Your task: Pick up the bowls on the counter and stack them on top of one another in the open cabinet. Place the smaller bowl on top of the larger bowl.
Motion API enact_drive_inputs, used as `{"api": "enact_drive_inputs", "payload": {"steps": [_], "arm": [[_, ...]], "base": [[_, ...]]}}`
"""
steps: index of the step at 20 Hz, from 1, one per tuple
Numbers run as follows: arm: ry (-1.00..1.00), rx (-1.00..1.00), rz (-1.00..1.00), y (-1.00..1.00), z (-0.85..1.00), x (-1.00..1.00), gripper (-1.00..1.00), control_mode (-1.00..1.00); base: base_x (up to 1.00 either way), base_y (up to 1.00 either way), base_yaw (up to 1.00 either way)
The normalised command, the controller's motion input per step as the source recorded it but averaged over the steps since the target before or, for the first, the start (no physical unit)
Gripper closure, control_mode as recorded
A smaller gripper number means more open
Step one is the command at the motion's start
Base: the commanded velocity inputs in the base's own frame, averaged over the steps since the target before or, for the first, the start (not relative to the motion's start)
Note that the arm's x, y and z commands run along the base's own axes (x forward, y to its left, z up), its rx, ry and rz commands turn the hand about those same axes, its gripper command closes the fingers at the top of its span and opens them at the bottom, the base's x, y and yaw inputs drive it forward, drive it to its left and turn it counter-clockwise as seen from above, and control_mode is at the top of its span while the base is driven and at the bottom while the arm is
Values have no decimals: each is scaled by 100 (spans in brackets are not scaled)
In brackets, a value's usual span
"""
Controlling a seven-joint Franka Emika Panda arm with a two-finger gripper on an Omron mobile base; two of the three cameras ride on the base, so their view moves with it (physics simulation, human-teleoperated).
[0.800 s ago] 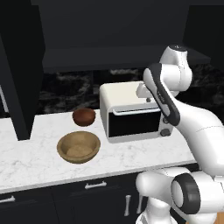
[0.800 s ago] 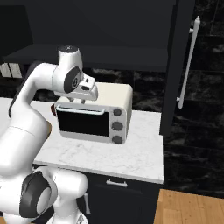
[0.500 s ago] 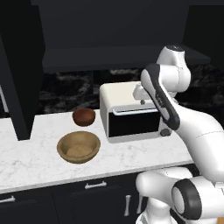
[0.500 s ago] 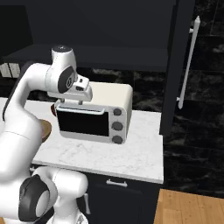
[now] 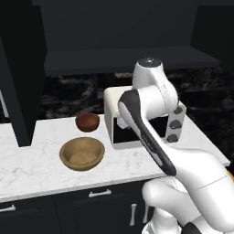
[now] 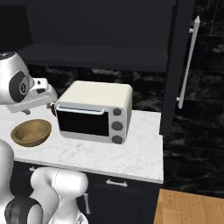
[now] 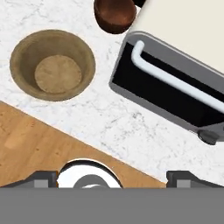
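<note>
Hand view is showing the gripper (image 7: 112,175) hanging open and empty over the worktop's front edge. Wide tan wood-grained bowl (image 7: 52,64) is sitting near that edge, the small reddish-brown bowl (image 7: 115,15) behind it; both are looking rigid and light, best pinched at the rim.

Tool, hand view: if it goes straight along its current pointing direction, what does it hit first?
Most likely bare counter, between the larger bowl and the toaster oven door. The tool is open and points down at marble. Depth is unclear, but nothing seems to lie in between.
</note>
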Motion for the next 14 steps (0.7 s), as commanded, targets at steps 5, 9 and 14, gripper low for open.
{"api": "enact_drive_inputs", "payload": {"steps": [5, 9, 14], "arm": [[-8, -29, 25, 100, -5, -11, -100, -100], [-1, -20, 9, 100, -21, 25, -100, -100], [-5, -13, 0, 96, -6, 45, -100, -100]], "base": [[0, 0, 0], [0, 0, 0], [0, 0, 0]]}}
